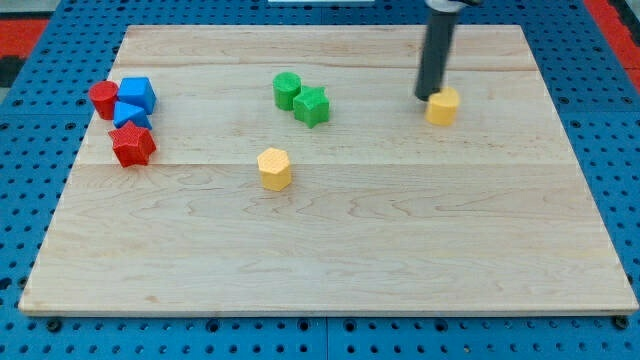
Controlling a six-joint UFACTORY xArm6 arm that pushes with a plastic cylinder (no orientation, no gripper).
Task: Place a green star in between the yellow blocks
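The wooden board (330,280) is bare along the bottom of the frame. A little higher, just left of the middle, sits a yellow block (274,168) with six sides. At the far left is a small bunch: a red star (132,146) lowest, a blue block (130,115) above it, a blue cube (138,93) higher still, and a red round block (103,98) at the left edge of the bunch. They are packed close together.

Higher up, near the middle, is the green star (311,105). It touches a green round block (287,90) on its upper left. At the upper right is the second yellow block (443,105).

I think the star has to end up in the gap between the two yellow blocks, and it is not there yet. One thing could go wrong: the two green blocks touch, so a push from the upper left would drag the round one along too. A push that is off to one side could also make the star spin away.

My tip (425,96) has nothing to open or close and holds nothing. It sits at the upper left of the second yellow block, touching it or almost. If it slides right from here, it could knock that yellow block away and change the gap
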